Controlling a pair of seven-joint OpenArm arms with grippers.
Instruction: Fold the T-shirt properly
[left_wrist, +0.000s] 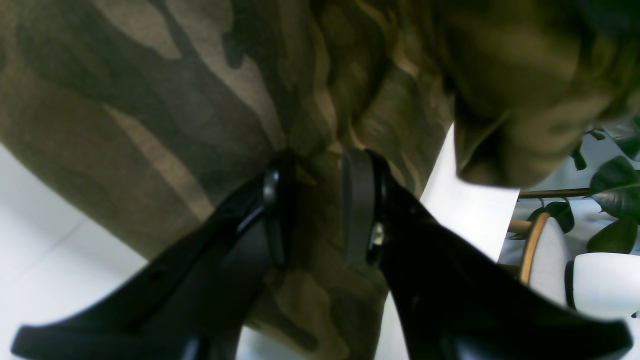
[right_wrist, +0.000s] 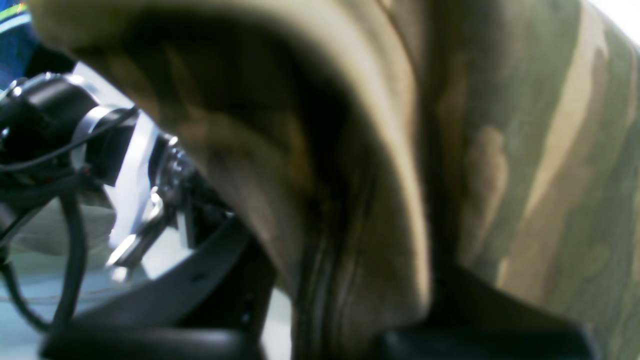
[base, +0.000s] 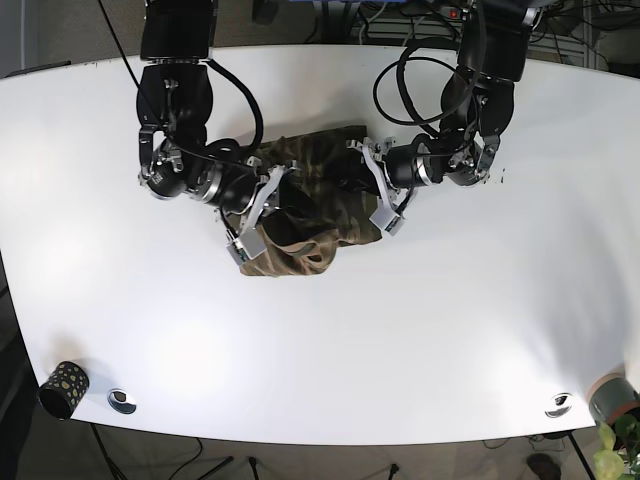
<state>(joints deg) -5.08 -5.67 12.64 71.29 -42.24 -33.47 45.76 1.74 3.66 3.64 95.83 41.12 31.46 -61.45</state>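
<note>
— One garment only, the T-shirt (base: 305, 205), and it is camouflage: olive, dark green and tan patches; it lies bunched near the middle of the white table (base: 420, 340), a little toward the far edge, rumpled rather than flat.

— How does the cloth sit?

— In the base view it is a crumpled heap, darker folds at the top, a lighter tan lobe drooping at its near edge; from my left wrist the fabric (left_wrist: 165, 115) fills most of the frame, stretched in broad bands with a puckered ridge running into my fingers; from my right wrist a thick rolled hem (right_wrist: 360, 210) hangs close to the lens, blurred.

— And your pincers?

— My left gripper (left_wrist: 315, 200) has its two black fingers drawn close with a fold of the T-shirt pinched between the pads; my right gripper (right_wrist: 325, 345) is buried under cloth, only dark finger bases showing, and the fabric passes between them; I cannot tell how firmly they press.

— Around you?

— My two arms reach in from either side of the heap; a dark patterned cup (base: 62, 388) stands at the table's near corner, well apart; a plant (left_wrist: 617, 195) shows past the table edge.
</note>
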